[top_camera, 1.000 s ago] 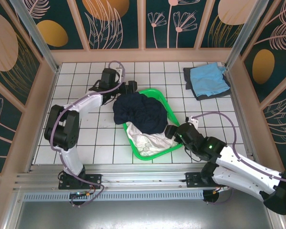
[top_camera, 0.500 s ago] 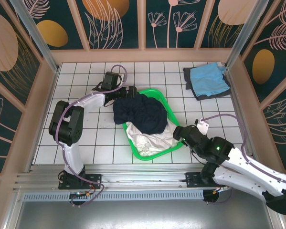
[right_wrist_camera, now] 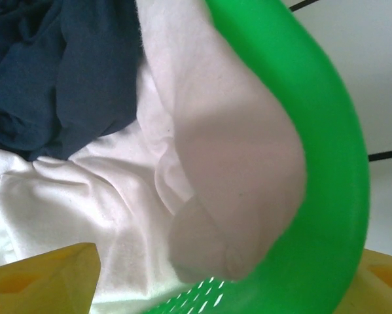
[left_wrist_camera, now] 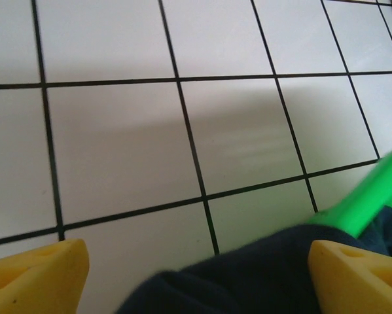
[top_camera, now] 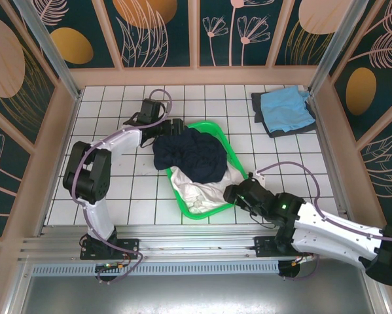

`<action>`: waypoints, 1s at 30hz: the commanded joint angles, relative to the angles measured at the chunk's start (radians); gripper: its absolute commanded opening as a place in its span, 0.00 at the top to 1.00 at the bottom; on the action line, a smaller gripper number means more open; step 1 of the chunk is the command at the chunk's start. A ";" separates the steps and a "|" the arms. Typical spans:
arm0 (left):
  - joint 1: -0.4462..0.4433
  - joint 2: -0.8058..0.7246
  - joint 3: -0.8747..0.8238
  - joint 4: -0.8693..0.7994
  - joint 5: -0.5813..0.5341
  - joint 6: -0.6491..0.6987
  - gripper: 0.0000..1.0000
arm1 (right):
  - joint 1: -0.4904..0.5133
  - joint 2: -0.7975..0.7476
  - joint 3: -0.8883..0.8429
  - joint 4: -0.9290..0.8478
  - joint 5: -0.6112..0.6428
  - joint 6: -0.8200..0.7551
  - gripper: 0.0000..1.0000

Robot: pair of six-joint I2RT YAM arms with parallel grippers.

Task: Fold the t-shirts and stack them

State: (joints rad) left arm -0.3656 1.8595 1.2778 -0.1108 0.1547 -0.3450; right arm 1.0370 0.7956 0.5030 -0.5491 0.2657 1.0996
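Our left claw (top_camera: 175,125) sits at the far-left rim of the basket (top_camera: 202,213), low over the desk (top_camera: 117,196). Its yellow fingertips are spread wide, with a fold of the navy shirt (top_camera: 190,154) lying between them but not pinched. That shirt is heaped in the middle of the basket and spills over the far-left rim, so we judge this the easiest edge to take hold of. Our right claw (top_camera: 231,194) is at the near-right rim, and its jaws are also spread. The wrist view shows them astride the green rim, where a white cloth (top_camera: 194,191) drapes against it. Nothing is gripped there either. We read this as shifting the basket to the left with the navy shirt still in it, though it could just as well be reaching for the white cloth. At the far right of the desk, well apart from the basket, a light blue shirt (top_camera: 286,108) lies folded on a grey shirt (top_camera: 259,108). That looks like the stack the navy one should join. The heap is bunched and tangled, so a pull from one corner may drag the basket along.
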 commanded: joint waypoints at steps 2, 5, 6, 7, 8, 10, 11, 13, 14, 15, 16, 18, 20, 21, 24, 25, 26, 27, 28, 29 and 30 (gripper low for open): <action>0.004 -0.089 0.032 -0.111 -0.159 -0.034 0.01 | -0.009 0.139 0.043 0.264 0.002 -0.072 0.32; 0.013 -0.115 0.120 -0.228 -0.323 -0.057 0.01 | -0.009 0.215 0.053 0.389 -0.006 -0.088 0.34; 0.016 -0.128 0.142 -0.260 -0.365 -0.066 0.01 | -0.009 0.234 0.050 0.434 -0.013 -0.091 0.35; 0.016 -0.140 0.158 -0.295 -0.411 -0.081 0.01 | -0.009 0.261 0.044 0.487 -0.025 -0.092 0.36; 0.016 -0.184 0.158 -0.322 -0.443 -0.095 0.01 | -0.009 0.291 0.038 0.544 -0.042 -0.099 0.37; 0.015 -0.259 0.123 -0.357 -0.476 -0.139 0.01 | -0.009 0.355 0.048 0.625 -0.066 -0.113 0.37; 0.015 -0.306 0.085 -0.363 -0.476 -0.172 0.01 | -0.008 0.394 0.059 0.666 -0.079 -0.125 0.37; 0.012 -0.415 -0.015 -0.326 -0.424 -0.215 0.01 | -0.008 0.469 0.082 0.732 -0.100 -0.144 0.38; 0.004 -0.471 -0.073 -0.299 -0.399 -0.227 0.01 | -0.008 0.513 0.094 0.778 -0.114 -0.161 0.38; -0.003 -0.513 -0.116 -0.283 -0.385 -0.241 0.01 | -0.008 0.554 0.110 0.816 -0.120 -0.185 0.36; -0.011 -0.556 -0.167 -0.270 -0.372 -0.251 0.01 | -0.009 0.610 0.143 0.833 -0.119 -0.205 0.36; -0.023 -0.616 -0.226 -0.263 -0.364 -0.275 0.02 | -0.015 0.708 0.238 0.828 -0.149 -0.270 0.35; -0.024 -0.647 -0.263 -0.256 -0.346 -0.296 0.02 | -0.015 0.767 0.310 0.804 -0.156 -0.306 0.33; -0.024 -0.651 -0.269 -0.257 -0.346 -0.304 0.02 | -0.015 0.779 0.331 0.799 -0.160 -0.323 0.31; -0.030 -0.613 -0.264 -0.248 -0.311 -0.328 0.06 | -0.031 0.734 0.311 0.760 -0.160 -0.340 0.21; -0.043 -0.587 -0.257 -0.232 -0.303 -0.340 0.08 | -0.040 0.696 0.289 0.734 -0.149 -0.341 0.18; -0.058 -0.556 -0.246 -0.213 -0.293 -0.350 0.10 | -0.052 0.649 0.260 0.701 -0.131 -0.338 0.14; -0.077 -0.521 -0.232 -0.200 -0.287 -0.362 0.11 | -0.060 0.599 0.234 0.676 -0.114 -0.337 0.11; -0.104 -0.475 -0.206 -0.190 -0.284 -0.370 0.12 | -0.071 0.539 0.200 0.645 -0.094 -0.337 0.07; -0.130 -0.422 -0.171 -0.191 -0.286 -0.381 0.15 | -0.085 0.476 0.168 0.610 -0.070 -0.331 0.05; -0.152 -0.374 -0.138 -0.195 -0.288 -0.389 0.17 | -0.104 0.418 0.139 0.582 -0.050 -0.324 0.05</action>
State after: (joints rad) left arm -0.4603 1.3861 1.0649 -0.3473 -0.1638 -0.6834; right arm 0.9726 1.3663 0.7086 0.1375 0.1360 0.7868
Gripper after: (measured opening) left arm 0.846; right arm 0.944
